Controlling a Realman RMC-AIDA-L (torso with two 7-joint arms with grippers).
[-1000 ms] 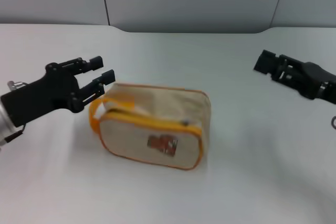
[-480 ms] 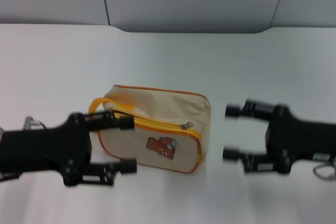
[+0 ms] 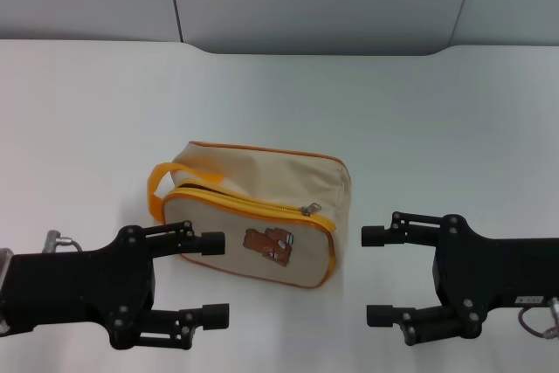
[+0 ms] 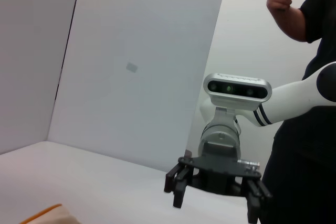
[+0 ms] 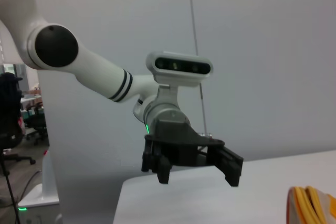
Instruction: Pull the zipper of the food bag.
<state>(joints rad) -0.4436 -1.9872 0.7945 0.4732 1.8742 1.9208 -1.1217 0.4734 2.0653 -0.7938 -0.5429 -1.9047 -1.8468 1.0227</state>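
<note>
The food bag [image 3: 262, 185], beige with orange-yellow piping and a brown picture on its front, lies on the white table [image 3: 279, 93]. Its loop handle [image 3: 160, 183] is at its left end. The zipper [image 3: 253, 203] runs along the top front edge, with the silver pull tab [image 3: 307, 210] near the right end. My left gripper [image 3: 214, 277] is open, low at the front left, its upper finger close to the bag's front. My right gripper [image 3: 374, 275] is open, front right of the bag and apart from it. The two grippers face each other.
A grey wall stands behind the table's far edge. The left wrist view shows my right gripper [image 4: 215, 190], a corner of the bag [image 4: 50, 213] and a person [image 4: 304, 103]. The right wrist view shows my left gripper [image 5: 191, 169] and the bag's edge [image 5: 310, 203].
Both arms have come from beside and behind the bag down to the table's front, and now face each other, open. The left gripper has left the handle. The bag lies still.
</note>
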